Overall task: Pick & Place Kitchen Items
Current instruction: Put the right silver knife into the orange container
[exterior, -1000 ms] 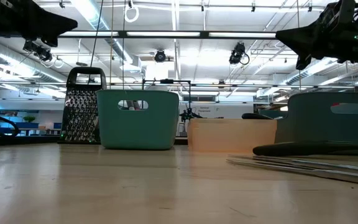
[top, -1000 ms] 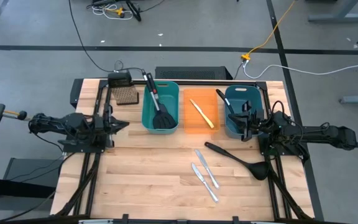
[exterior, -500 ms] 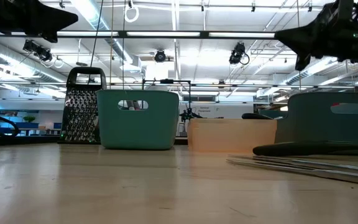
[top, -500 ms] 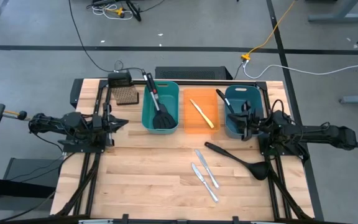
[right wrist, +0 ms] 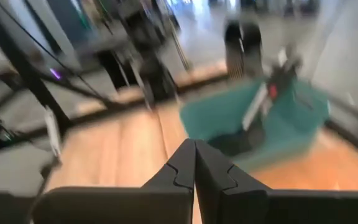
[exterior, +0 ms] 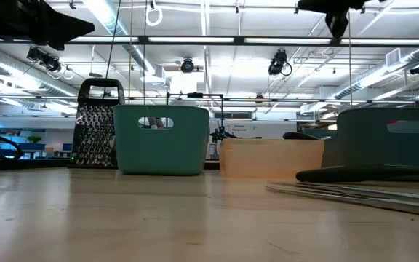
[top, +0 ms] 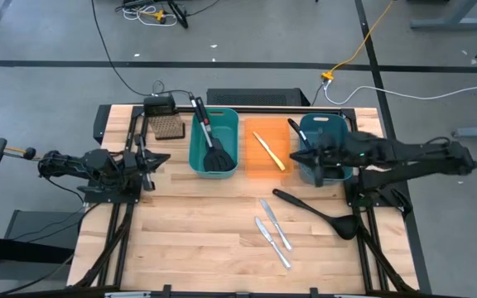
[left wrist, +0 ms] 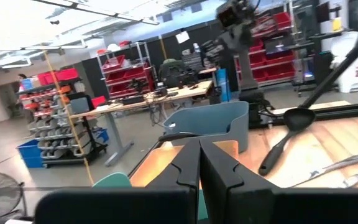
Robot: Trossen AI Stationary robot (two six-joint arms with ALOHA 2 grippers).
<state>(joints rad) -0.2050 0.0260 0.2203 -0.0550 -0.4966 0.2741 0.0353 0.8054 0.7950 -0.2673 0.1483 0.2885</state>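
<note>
Fingers (right wrist: 194, 163) pressed together, seemingly over blue bin's (top: 334, 124) rim.

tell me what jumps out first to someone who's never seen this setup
Three bins line the table's far side: a teal bin holding black slotted spatulas, an orange bin with a yellow-handled knife, and a darker teal bin. In front of them a long black ladle and two silver knives lie loose on the wood. The right gripper, shut, hovers over the darker bin, while the left gripper waits shut at the table's left.
</note>
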